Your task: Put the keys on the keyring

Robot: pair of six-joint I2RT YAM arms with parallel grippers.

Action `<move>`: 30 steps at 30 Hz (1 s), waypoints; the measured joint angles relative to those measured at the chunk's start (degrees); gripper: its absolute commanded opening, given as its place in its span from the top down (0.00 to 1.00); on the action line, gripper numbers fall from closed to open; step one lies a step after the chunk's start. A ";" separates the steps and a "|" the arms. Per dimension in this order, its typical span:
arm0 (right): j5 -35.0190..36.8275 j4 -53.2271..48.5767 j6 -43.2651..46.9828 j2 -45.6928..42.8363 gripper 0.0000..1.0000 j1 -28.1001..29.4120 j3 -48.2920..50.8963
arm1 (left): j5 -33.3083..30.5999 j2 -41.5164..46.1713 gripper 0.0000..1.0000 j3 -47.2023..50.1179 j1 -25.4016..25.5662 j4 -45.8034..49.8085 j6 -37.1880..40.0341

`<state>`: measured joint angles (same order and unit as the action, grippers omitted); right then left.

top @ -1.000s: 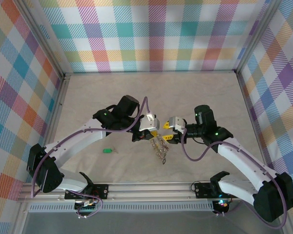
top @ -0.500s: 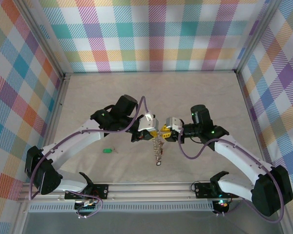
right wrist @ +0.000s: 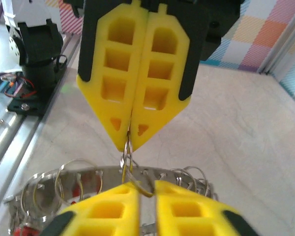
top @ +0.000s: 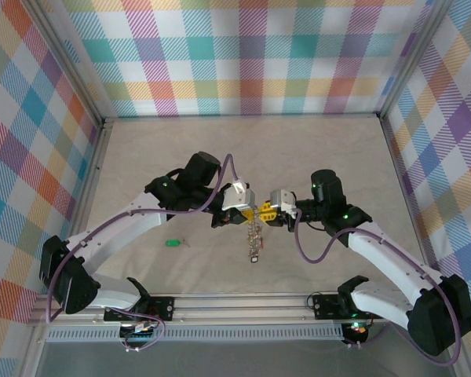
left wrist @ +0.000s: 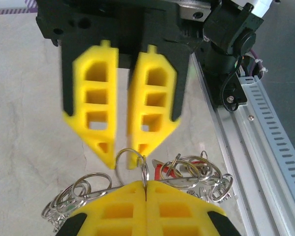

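The keyring (top: 253, 228) hangs in mid-air over the middle of the table (top: 165, 157), strung between both arms. Its keys (top: 253, 250) now dangle straight down instead of splaying sideways like a second ago. The left gripper (right wrist: 130, 139) is clenched tight on the wire. The right gripper (left wrist: 126, 153) has squeezed in from wide to nearly closed at a small loop (left wrist: 129, 158), but there's no telling if it actually bites. Probably bracing the ring for threading. A green-tagged key (top: 173, 242) lies loose on the table, well apart.
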<state>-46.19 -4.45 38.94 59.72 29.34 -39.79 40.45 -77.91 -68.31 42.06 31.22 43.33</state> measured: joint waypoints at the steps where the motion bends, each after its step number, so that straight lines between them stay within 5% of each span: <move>1: -0.09 0.00 -0.09 0.00 0.90 0.00 0.00 | 0.00 0.00 1.00 0.00 0.00 0.09 0.00; 8: -0.85 -0.31 -2.91 2.43 0.90 -0.02 -0.57 | -0.74 0.00 1.00 0.00 -0.22 0.55 1.01; 19: -5.79 -1.25 -22.21 10.60 0.79 -0.46 -4.04 | -4.83 0.57 1.00 0.02 -0.59 0.68 3.26; 25: -7.13 -1.68 -19.63 4.44 0.63 -0.50 -2.56 | -5.03 1.64 1.00 0.04 -1.03 0.59 3.91; 30: -1.22 -2.54 -9.92 -2.95 0.60 0.87 -0.57 | -3.98 2.32 1.00 0.04 -1.75 0.63 4.13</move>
<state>-47.42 -6.98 29.02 56.77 30.22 -40.36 36.47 -75.59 -68.27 40.32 31.86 47.46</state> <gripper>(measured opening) 0.392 0.049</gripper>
